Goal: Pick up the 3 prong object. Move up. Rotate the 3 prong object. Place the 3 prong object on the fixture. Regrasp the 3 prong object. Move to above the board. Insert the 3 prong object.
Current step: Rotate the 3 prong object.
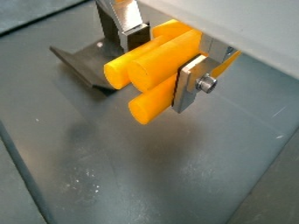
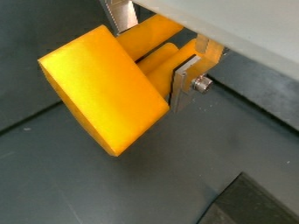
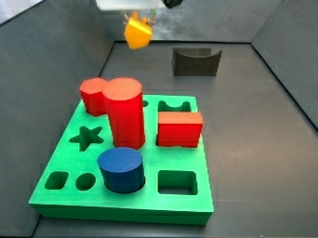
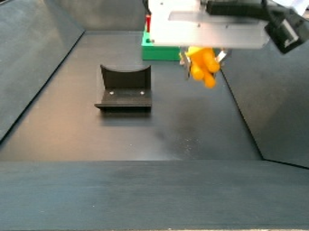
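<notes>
Above a dark grey desk the hand hangs in the air, its silver fingers clamped on the 3 prong object. The piece tilts, prongs slanting down, clear of the fixture and the board.

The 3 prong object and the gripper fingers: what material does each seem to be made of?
The 3 prong object, held in the gripper above the floor, looks like smooth matte orange plastic: even colour, soft highlights, rounded prongs. The fingers look like brushed metal, probably aluminium or steel: flat silver plates with a screw, carrying dark pads, possibly rubber.
</notes>
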You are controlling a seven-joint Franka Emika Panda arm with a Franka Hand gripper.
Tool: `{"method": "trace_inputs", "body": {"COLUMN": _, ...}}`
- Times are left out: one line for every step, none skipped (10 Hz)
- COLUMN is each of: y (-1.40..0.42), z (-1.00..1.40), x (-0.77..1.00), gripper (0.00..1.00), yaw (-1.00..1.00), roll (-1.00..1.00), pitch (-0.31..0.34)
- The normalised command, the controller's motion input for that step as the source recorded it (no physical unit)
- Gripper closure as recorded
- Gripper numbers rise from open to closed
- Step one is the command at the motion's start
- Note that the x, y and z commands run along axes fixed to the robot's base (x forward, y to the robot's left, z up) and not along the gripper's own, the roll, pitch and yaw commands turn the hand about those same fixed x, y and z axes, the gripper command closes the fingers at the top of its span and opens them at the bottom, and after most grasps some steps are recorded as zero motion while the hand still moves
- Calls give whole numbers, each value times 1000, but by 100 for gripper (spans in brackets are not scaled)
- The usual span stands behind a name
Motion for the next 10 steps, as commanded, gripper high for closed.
{"method": "trace_inputs", "body": {"y": 0, "z": -1000, "x": 24, "gripper": 100, "yaw": 29, "roll": -28, "pitch": -24}}
{"method": "trace_inputs", "body": {"y": 5, "z": -1000, "x": 32, "gripper": 100, "yaw": 18, "roll": -52, "pitch": -28}}
{"method": "trace_inputs", "body": {"y": 9, "z": -1000, "x": 42, "gripper": 100, "yaw": 11, "roll": -70, "pitch": -29}}
{"method": "trace_inputs", "body": {"y": 10, "z": -961, "x": 49, "gripper": 100, "yaw": 9, "roll": -81, "pitch": -30}}
{"method": "trace_inputs", "body": {"y": 12, "z": -752, "x": 51, "gripper": 100, "yaw": 5, "roll": -109, "pitch": -29}}
{"method": "trace_inputs", "body": {"y": 13, "z": -675, "x": 48, "gripper": 100, "yaw": 3, "roll": -118, "pitch": -31}}
{"method": "trace_inputs", "body": {"y": 17, "z": -527, "x": 44, "gripper": 100, "yaw": 0, "roll": -135, "pitch": -40}}
{"method": "trace_inputs", "body": {"y": 18, "z": -388, "x": 41, "gripper": 100, "yaw": -1, "roll": -151, "pitch": -48}}
{"method": "trace_inputs", "body": {"y": 20, "z": -288, "x": 42, "gripper": 100, "yaw": 0, "roll": -160, "pitch": -54}}
{"method": "trace_inputs", "body": {"y": 18, "z": -219, "x": 32, "gripper": 100, "yaw": -1, "roll": -167, "pitch": -52}}
